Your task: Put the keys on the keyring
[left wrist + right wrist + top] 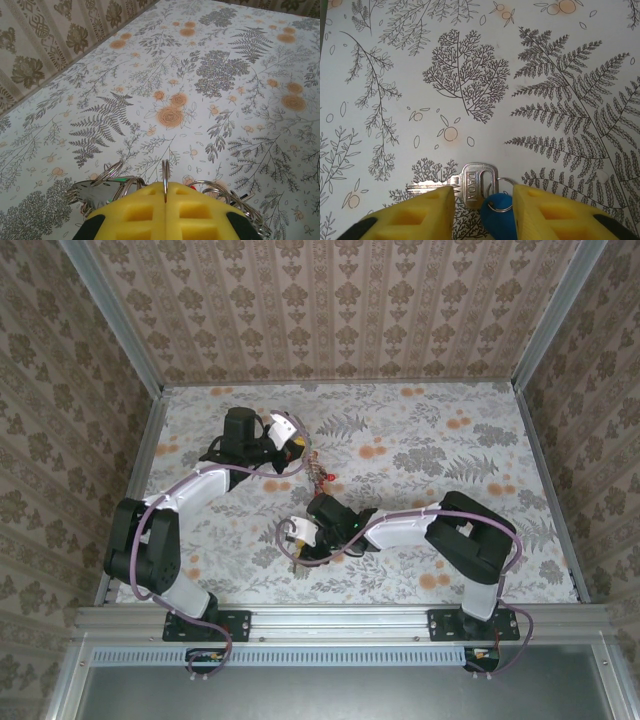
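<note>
L gripper (165, 202) is fully closed, its yellow pads (135, 215) pressed together w/ a thin wire loop of the keyring (165, 172) pinched upright in the seam. More loops & silver bits of the bunch fan out either side of the pads, well above the table (210, 125). There are hints of red & green among them, too small to sort. In the top view, L gripper (292, 448) sits mid-table toward the far left, w/ the keyring (320, 473) just off its tip, red specks visible. R gripper (298, 540) is nearer the arm bases, tip pointing left, apart from the keyring. In the R wrist view, R gripper (484, 200) stands partly open, yellow fingers (420, 217) apart, gripping nothing. A silver key (479, 181) lies flat on the table in the gap. Its blade points to the view's left & passes behind that side's finger; can't tell if they touch. The head is stamped w/ letters. A blue tag (497, 212) sits just beside the head, joined by a small ring (508, 181), right up against the other finger.
</note>
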`<control>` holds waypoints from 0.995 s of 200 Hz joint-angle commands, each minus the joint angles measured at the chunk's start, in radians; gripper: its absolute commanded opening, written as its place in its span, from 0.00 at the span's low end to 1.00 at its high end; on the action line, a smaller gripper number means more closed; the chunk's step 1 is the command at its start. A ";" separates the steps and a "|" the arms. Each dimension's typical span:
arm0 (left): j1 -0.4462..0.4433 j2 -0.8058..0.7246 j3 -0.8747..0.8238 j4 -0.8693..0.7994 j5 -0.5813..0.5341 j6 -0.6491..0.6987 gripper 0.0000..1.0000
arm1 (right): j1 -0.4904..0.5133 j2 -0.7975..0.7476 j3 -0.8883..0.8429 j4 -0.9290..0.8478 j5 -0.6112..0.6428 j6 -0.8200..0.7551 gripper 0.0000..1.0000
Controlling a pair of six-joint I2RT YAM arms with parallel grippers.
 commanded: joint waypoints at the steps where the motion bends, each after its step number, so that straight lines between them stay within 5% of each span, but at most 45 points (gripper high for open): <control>1: 0.006 -0.039 0.007 0.028 0.012 0.000 0.00 | 0.005 0.029 0.020 -0.023 0.031 0.036 0.40; 49: 0.005 -0.041 0.009 0.017 0.017 0.001 0.00 | 0.004 0.055 0.026 -0.004 0.045 0.058 0.37; 133: 0.003 -0.037 0.015 0.001 0.022 0.002 0.00 | -0.013 0.011 -0.023 0.050 0.008 0.070 0.04; 199: -0.011 -0.042 0.011 -0.015 0.045 0.016 0.00 | -0.071 -0.127 -0.153 0.095 0.086 0.216 0.02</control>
